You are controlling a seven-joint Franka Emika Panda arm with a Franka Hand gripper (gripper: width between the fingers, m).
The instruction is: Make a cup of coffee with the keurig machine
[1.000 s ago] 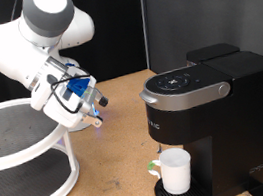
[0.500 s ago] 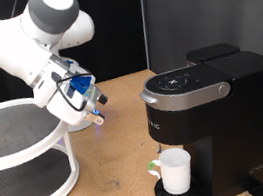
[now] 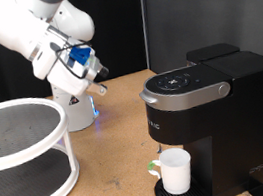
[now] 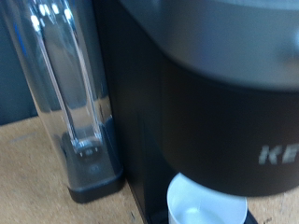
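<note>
- The keurig machine stands on the wooden counter at the exterior view's right, lid down. It looks heavy and rigid, a thing to be worked in place rather than lifted. The silver-grey lid handle curving round its front is the likely place to take hold.
- The white two-tier rack sits at the exterior view's left, well apart from the machine.
- A clear water tank shows beside the machine's body in the wrist view; it looks like thin hard plastic.
- The cup stands upright on the drip tray under the spout. It appears light, stiff, smooth-sided and probably breakable; the side handle or the rim would give the surest hold.
- The claw hangs above the counter, at the exterior view's upper left, touching nothing; whether it is spread or closed cannot be told.
</note>
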